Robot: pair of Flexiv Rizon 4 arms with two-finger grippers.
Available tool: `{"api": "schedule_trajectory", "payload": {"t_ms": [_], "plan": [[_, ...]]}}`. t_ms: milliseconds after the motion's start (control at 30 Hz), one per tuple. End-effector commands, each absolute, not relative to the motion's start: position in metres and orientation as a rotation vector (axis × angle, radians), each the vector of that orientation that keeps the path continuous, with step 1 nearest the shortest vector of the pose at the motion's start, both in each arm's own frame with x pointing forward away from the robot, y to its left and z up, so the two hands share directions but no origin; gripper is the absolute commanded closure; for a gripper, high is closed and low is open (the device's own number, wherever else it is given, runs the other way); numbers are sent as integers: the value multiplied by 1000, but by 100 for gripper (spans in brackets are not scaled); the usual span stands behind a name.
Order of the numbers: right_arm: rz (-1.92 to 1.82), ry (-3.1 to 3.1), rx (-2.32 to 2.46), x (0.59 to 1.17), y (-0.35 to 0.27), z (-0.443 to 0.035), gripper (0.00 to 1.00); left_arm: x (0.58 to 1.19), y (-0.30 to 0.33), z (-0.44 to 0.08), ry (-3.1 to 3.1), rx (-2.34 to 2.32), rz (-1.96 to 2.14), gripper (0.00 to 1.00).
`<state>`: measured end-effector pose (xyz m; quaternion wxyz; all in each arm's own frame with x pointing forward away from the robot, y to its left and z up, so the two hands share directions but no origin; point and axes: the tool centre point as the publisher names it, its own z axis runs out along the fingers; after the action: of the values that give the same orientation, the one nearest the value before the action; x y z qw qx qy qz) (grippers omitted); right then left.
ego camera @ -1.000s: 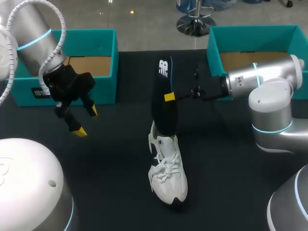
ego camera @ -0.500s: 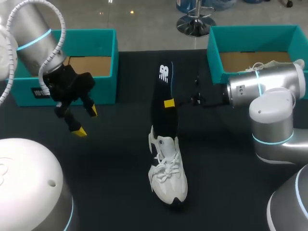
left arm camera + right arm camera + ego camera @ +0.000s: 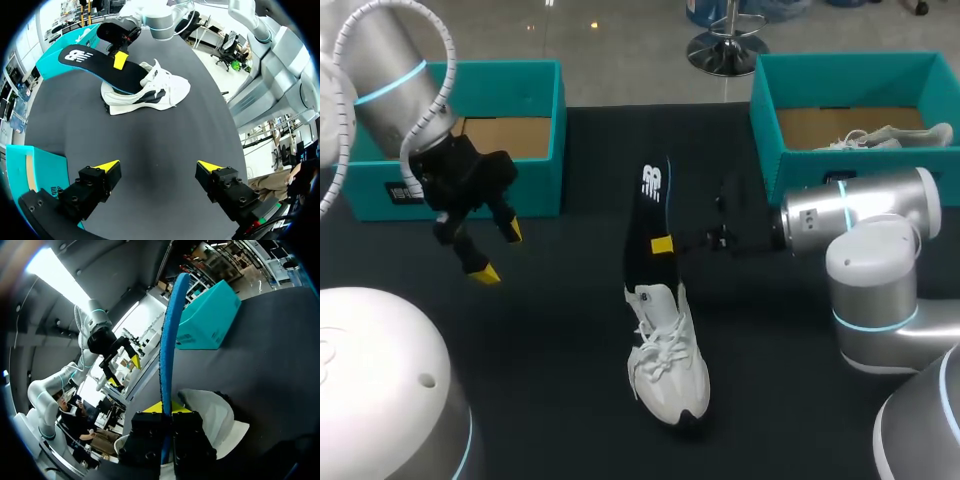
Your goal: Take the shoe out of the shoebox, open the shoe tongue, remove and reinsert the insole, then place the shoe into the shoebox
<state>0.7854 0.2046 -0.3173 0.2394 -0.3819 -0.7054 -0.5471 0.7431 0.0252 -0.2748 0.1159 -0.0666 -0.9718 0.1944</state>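
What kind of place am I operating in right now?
Probably a robotics lab test bench: a black table, two teal shoeboxes at its back, and a white shoe whose insole the right gripper grips.

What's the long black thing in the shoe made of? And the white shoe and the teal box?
The insole looks like foam with a matte black fabric top; its edge shows blue and spongy. The white shoe seems to be smooth synthetic leather with mesh panels, though that's hard to tell. The left shoebox is probably cardboard: brown inside, teal outside.
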Motion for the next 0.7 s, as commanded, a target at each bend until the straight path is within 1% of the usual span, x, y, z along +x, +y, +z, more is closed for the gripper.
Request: {"api": "schedule_trajectory", "payload": {"t_ms": [33,367,400,433,467,533,567,633,700], "plan": [[-1511,-1920,-1074,769,209,-325,100,743,26,-275,-2848,-196,566,0],[-1461,-1922,-1090,761,209,-324,100,743,26,-275,-2848,-196,566,0],[-1458,-1924,-1085,763,210,-323,77,743,26,-275,-2848,-196,566,0],[-1458,-1927,-1081,764,210,-322,71,743,26,-275,-2848,-196,566,0],[-1458,-1935,-1074,767,210,-319,71,743,26,-275,-2848,-196,566,0],[-1458,-1941,-1068,771,209,-317,65,743,26,-275,-2848,-196,566,0],[-1457,-1945,-1064,773,209,-316,64,743,26,-275,-2848,-196,566,0],[-1452,-1959,-1048,780,208,-312,55,743,26,-275,-2848,-196,566,0],[-1446,-1969,-1043,784,207,-309,56,743,26,-275,-2848,-196,566,0]]}}
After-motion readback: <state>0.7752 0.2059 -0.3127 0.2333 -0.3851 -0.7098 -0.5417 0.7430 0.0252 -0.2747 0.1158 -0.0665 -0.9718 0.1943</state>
